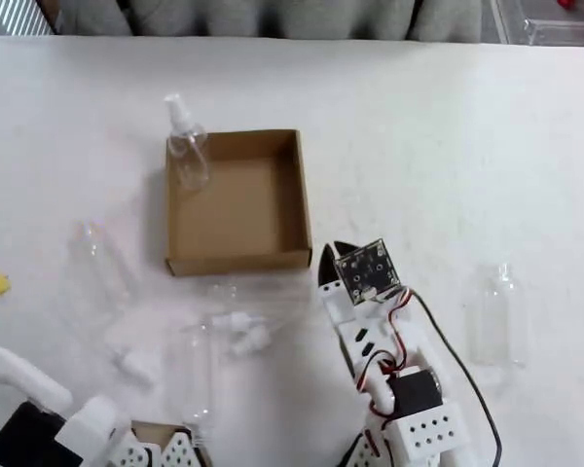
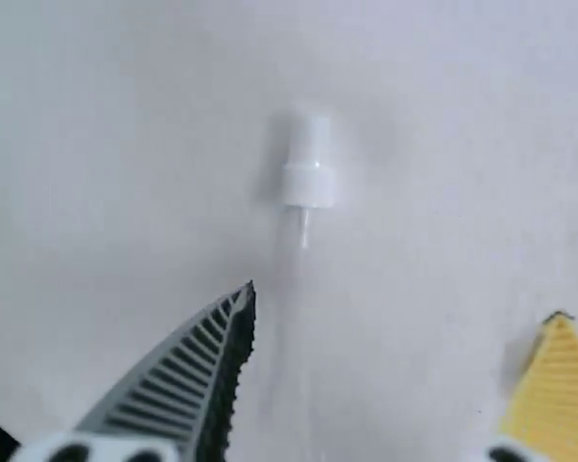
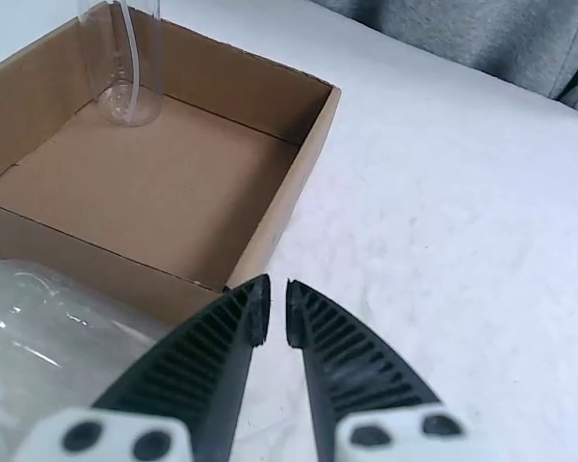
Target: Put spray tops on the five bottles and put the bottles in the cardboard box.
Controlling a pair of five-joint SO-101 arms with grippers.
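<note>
A small white plastic spray top with a thin clear dip tube lies on the white surface, straight ahead of the left gripper. The top is probably very light, hard and smooth enough to skid. Its wider collar looks the safest place to pinch, rather than the bendy tube. The left gripper's jaws stand wide apart, one grey and one yellow, touching nothing.

The right gripper hovers just beside a corner of the brown cardboard box. Its jaws are almost together, with only a thin slit between them, and hold nothing.

One capped clear plastic bottle stands upright in a corner of the box. An uncapped clear bottle lies well apart on the surface, and others lie near the box front. These bottles look thin-walled, light and prone to roll. A gentle hold across the middle of the body should suit them.
</note>
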